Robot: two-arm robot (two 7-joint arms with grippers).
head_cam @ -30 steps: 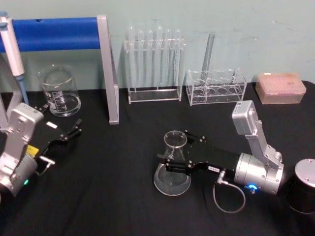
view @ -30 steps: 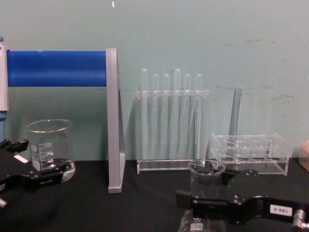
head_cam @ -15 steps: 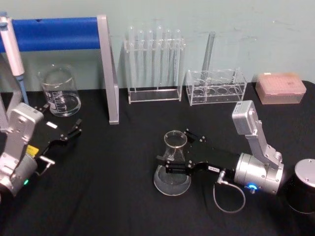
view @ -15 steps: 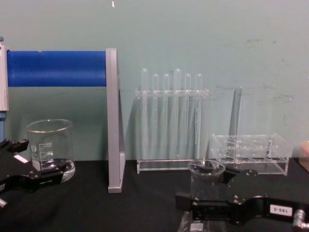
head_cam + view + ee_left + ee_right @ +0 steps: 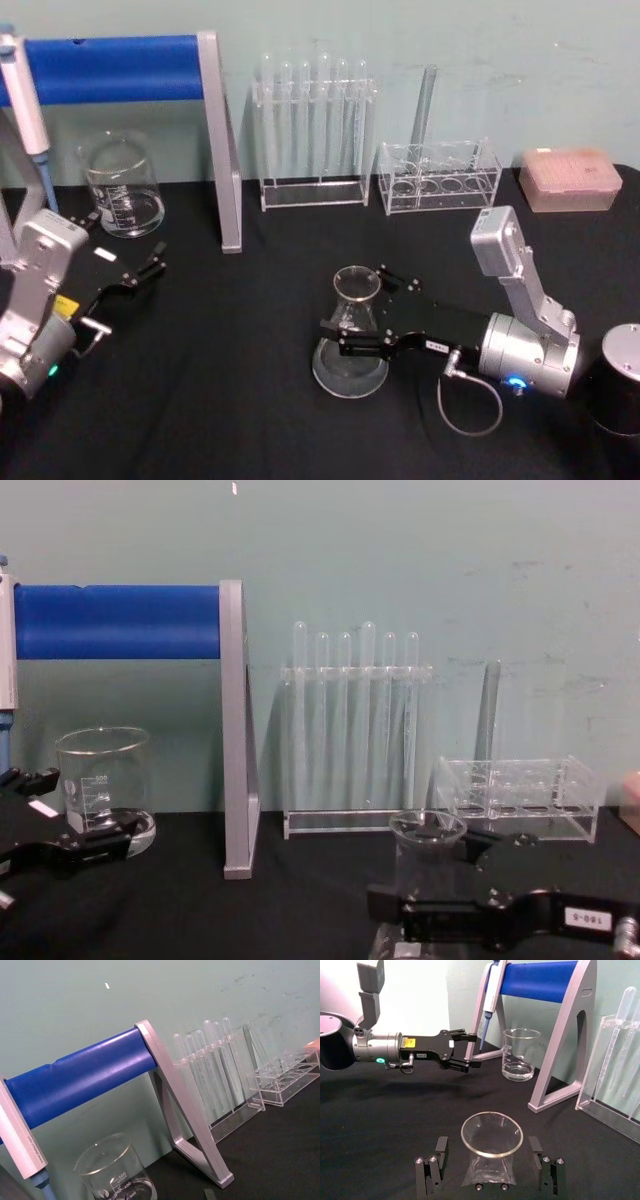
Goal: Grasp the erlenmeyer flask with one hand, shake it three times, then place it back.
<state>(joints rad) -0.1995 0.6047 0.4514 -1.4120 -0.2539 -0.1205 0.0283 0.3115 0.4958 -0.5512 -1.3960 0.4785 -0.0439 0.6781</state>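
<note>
flask (image 5: 350, 340) stood on black table (image 5: 230, 400) | right gripper (image 5: 352, 320) spread around its neck, untouched | left gripper (image 5: 150, 265) parked open near beaker (image 5: 122, 185)

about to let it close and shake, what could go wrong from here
1. The right claw is open, its fingers flanking the neck of the erlenmeyer flask with gaps on both sides; an uneven close could tip the flask, which stands on the black table.
2. Smooth tapered glass may slip in the grip during shaking.
3. The test tube racks stand behind; a wide swing might reach them.
The left claw is parked near the beaker.
</note>
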